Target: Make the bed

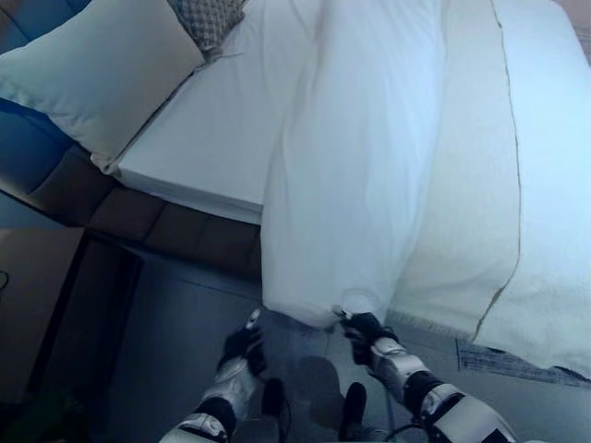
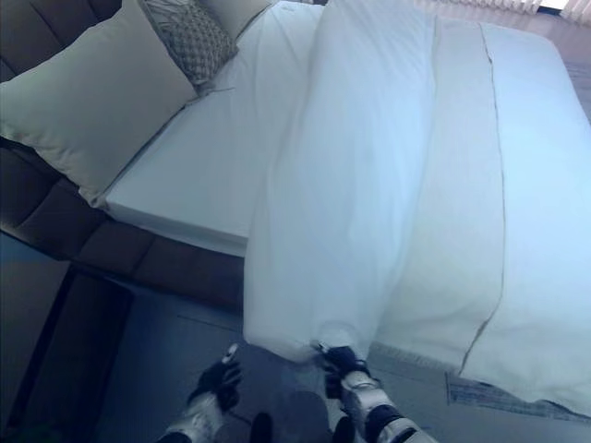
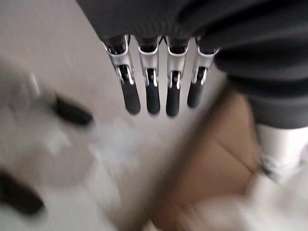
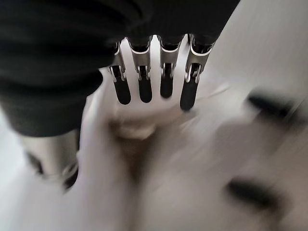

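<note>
"Grey floor (image 1: pixel 185 341) runs along the side of the bed (image 1: pixel 203 138). What are the hands doing down there?"

"Right hand (image 1: pixel 362 329) is at the bottom corner of the white blanket (image 1: pixel 360 166), touching it. In its own wrist view the fingers (image 4: pixel 144 89) look straight, side by side, with white cloth just past them. The hand is opening, not pinching the cloth."

"And the other one?"

"Left hand (image 1: pixel 244 347) is over the floor, near the blanket corner but not touching it. Its fingers (image 3: pixel 153 94) are straight and hold nothing."

"Where is the blanket?"

"It is bunched up in a long heap down the middle of the bed, and its end hangs over the side, close to the floor. Beside it, on the right, a cream sheet (image 1: pixel 471 203) with a thin dark line lies flat and also hangs over the edge."

"What else is around?"

"On the left the white mattress is bare. Up at the top is a big cream pillow (image 1: pixel 92 74), and next to it a small patterned pillow (image 1: pixel 211 18). Under the mattress is the dark brown bed frame (image 1: pixel 157 226). A dark box thing (image 1: pixel 92 305) stands on the floor by the frame."
</note>
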### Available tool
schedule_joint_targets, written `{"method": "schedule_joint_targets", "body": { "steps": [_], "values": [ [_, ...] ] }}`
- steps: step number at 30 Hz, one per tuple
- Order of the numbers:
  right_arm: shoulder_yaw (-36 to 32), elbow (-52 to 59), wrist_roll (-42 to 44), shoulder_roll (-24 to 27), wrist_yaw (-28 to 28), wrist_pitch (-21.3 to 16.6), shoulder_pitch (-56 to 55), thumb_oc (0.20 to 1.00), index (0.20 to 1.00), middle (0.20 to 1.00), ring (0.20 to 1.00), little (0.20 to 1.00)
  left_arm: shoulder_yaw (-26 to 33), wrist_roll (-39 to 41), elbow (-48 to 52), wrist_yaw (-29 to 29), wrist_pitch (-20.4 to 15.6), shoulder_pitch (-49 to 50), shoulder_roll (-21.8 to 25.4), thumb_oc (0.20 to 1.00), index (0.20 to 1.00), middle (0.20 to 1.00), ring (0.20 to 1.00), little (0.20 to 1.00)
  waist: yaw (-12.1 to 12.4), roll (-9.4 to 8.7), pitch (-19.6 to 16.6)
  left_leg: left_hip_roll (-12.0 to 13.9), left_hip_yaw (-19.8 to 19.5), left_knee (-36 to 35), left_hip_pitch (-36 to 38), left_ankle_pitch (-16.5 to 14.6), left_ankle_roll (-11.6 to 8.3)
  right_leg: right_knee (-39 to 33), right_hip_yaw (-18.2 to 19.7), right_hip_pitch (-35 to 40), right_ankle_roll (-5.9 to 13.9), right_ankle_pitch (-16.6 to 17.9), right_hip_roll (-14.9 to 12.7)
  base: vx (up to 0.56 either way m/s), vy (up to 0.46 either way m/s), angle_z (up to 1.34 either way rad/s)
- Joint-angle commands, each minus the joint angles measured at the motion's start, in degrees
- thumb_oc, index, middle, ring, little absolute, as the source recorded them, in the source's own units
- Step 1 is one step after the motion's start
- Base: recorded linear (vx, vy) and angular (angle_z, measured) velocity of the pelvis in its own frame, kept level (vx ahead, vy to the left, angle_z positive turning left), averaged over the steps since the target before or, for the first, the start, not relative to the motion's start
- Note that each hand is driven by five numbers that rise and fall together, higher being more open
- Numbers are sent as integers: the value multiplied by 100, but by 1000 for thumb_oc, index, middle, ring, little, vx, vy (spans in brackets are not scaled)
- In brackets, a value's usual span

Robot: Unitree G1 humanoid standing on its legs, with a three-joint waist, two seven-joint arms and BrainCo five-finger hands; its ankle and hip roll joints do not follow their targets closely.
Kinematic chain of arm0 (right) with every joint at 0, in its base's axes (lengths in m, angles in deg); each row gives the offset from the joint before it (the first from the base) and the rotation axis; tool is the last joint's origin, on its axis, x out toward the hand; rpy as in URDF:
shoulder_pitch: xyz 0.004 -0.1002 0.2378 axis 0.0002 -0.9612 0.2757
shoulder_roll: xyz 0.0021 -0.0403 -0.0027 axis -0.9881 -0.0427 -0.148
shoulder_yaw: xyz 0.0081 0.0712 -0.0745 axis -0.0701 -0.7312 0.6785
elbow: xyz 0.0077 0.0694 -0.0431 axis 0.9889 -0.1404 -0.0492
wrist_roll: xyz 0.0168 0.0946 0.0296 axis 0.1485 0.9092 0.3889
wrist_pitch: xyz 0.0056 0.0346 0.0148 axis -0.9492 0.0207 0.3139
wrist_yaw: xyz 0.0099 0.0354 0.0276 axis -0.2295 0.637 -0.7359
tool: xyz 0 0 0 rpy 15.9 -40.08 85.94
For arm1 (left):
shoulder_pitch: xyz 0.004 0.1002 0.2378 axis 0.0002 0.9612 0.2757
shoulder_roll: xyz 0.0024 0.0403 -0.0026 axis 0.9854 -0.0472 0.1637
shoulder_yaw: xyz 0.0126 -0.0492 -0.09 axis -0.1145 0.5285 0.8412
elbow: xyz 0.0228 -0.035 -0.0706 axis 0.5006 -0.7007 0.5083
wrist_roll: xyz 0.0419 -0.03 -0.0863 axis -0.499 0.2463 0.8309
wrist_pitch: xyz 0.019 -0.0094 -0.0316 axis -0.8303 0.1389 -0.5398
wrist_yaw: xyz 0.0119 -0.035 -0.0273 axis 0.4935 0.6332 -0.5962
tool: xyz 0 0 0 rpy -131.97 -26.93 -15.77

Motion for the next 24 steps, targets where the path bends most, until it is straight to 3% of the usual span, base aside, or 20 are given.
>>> {"method": "schedule_joint_targets", "body": {
  "steps": [1, 6, 13, 17, 18, 19, 20, 24],
  "values": [
    [-172, -262, -904, 193, -156, 67, -341, 1000, 1000, 1000, 1000, 1000, -75, -907, -359, -240, 164, 166, -17, 1000, 1000, 1000, 1000, 1000, 19, 108, -79, -463, 181, -1111, 46, 800, 34, 13, 355, -331, 143, -42, 416, 113, 7, -5],
    [-344, -681, -2072, 705, -226, 251, -800, 1000, 1000, 1000, 1000, 1000, 0, -1819, -732, -469, 339, 546, 153, 1000, 1000, 1000, 1000, 1000, -99, 175, -239, -460, 272, -1111, 366, 662, 52, 13, 422, -35, 142, -160, 425, 88, -1, -17],
    [-1391, -657, -1436, 923, -228, 160, -1450, 1000, 1000, 1000, 1000, 1000, -29, -2394, -700, -646, 403, 746, 276, 1000, 1000, 1000, 1000, 1000, -353, 251, -544, -392, 348, -1111, 978, 459, 59, 200, 502, 450, 57, -438, 453, 106, -42, -3],
    [-1747, -160, -887, 934, -21, -30, -1454, 1000, 1000, 1000, 1000, 1000, 45, -2034, -195, -624, 278, 705, 322, 1000, 1000, 1000, 1000, 1000, -414, 259, -504, -334, 430, -672, 1078, 325, 31, 489, 567, 526, -1, -619, 446, 21, -73, -12],
    [-1834, 335, -525, 951, 27, -165, -1461, 1000, 1000, 1000, 1000, 1000, 33, -1598, 500, -636, 148, 672, 358, 1000, 1000, 1000, 1000, 1000, -416, 219, -336, -336, 543, 46, 849, 291, -106, 611, 539, 576, -36, -670, 366, -51, -46, -12],
    [-1834, 336, -525, 950, 27, -164, -1461, 1000, 1000, 1000, 1000, 1000, 33, -1598, 501, -636, 149, 672, 359, 1000, 1000, 1000, 1000, 1000, -419, 218, -351, -338, 540, 48, 828, 298, -105, 608, 536, 559, -36, -663, 365, -148, -84, 8],
    [-1813, 1236, -186, 1003, 10, -340, -1412, 1000, 1000, 1000, 1000, 1000, -36, -1031, 1592, -640, -76, 604, 403, 1000, 1000, 1000, 1000, 1000, -327, 167, -68, -381, 431, 959, 319, 498, -257, 753, 567, 592, -102, -714, 296, -103, -37, 18],
    [-1693, 2363, -52, 1149, -93, -396, -1287, 1000, 1000, 1000, 1000, 1000, -135, -549, 2395, -818, -168, 519, 542, 1000, 1000, 1000, 1000, 1000, -247, 109, -73, -208, 461, 705, -317, 454, -154, 678, 669, 622, -3, -723, 170, 31, 12, -2]
  ]
}}
